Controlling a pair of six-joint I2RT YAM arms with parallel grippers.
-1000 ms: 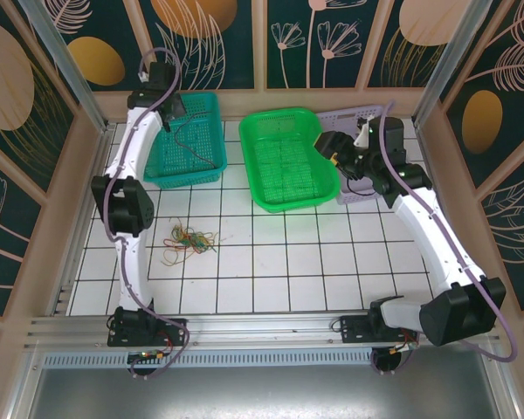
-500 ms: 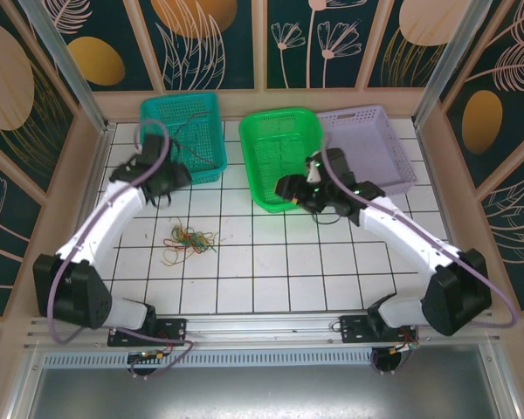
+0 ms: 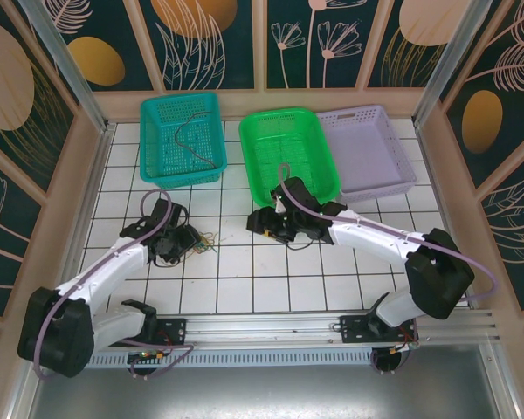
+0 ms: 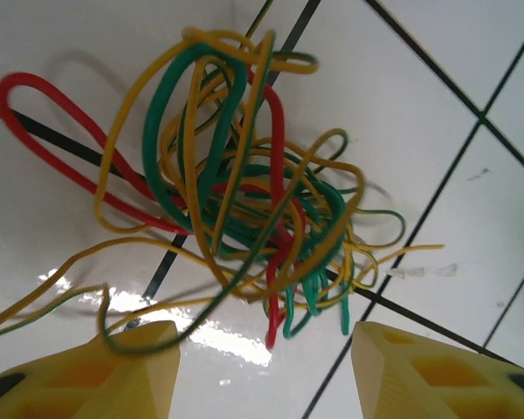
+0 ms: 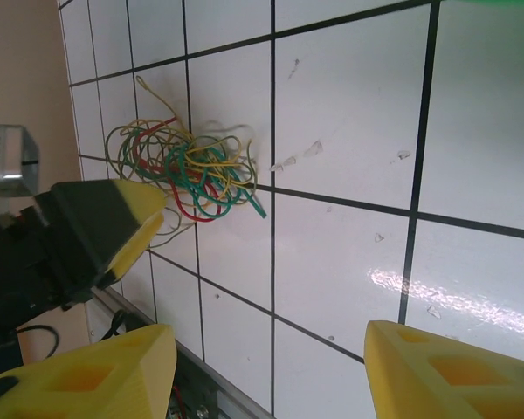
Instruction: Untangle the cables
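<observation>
The cables [image 4: 244,175] lie as one tangle of red, green and yellow wires on the white tiled table [image 3: 288,262]. The same cables [image 3: 206,237] lie left of centre, and the cables [image 5: 188,166] also appear in the right wrist view. My left gripper [image 4: 262,367] hovers right over the tangle, open, with nothing between its fingers; one yellow-green strand crosses its left fingertip [image 4: 131,362]. This left gripper [image 3: 179,240] touches the tangle's left side. My right gripper [image 5: 271,367] is open and empty, a tile or so right of the tangle. The right gripper [image 3: 262,223] points left.
Along the back stand a teal basket [image 3: 157,166] with a dark thin wire [image 3: 189,140] in it, a green basket [image 3: 288,196] and a purple basket [image 3: 393,179]. The right arm lies low just in front of the green basket.
Both arms swung down from the baskets at the back to the table. The left gripper has reached the tangle, and the right gripper has come near it from the right.
</observation>
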